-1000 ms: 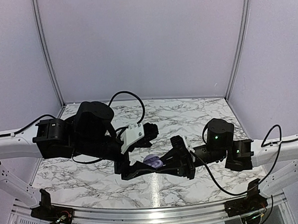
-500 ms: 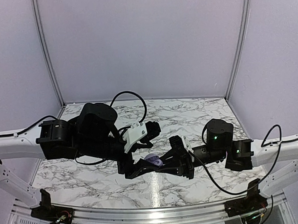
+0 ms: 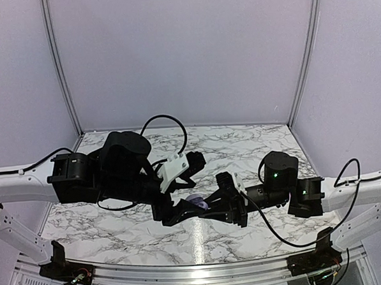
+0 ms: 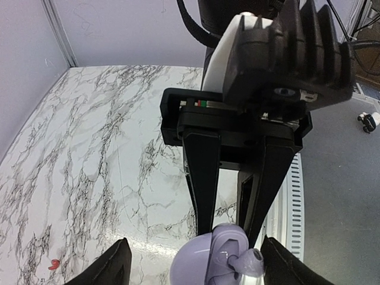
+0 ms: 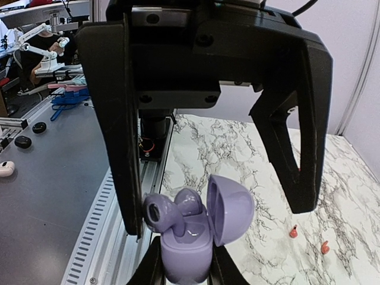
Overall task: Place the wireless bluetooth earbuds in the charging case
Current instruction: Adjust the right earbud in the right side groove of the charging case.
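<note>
Since last look my left hand (image 5: 218, 217) moved in over charging case (image 5: 184, 255), spread fingers narrowing. Meanwhile my right hand (image 4: 230, 234) pinches case base. One purple earbud (image 5: 159, 212) sits proud; likely needs pressing home.

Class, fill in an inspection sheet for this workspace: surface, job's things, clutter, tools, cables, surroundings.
Surface: white marble-patterned tabletop.
Job's things: lilac charging case, lid open; one earbud inside, another poking out.
Clutter: two tiny red pieces on the marble.
Tools: right tool shut on the case; left tool open, straddling it.
Cables: black cable on each arm.
Surroundings: pale wall panels; grey bench beyond the rail.
</note>
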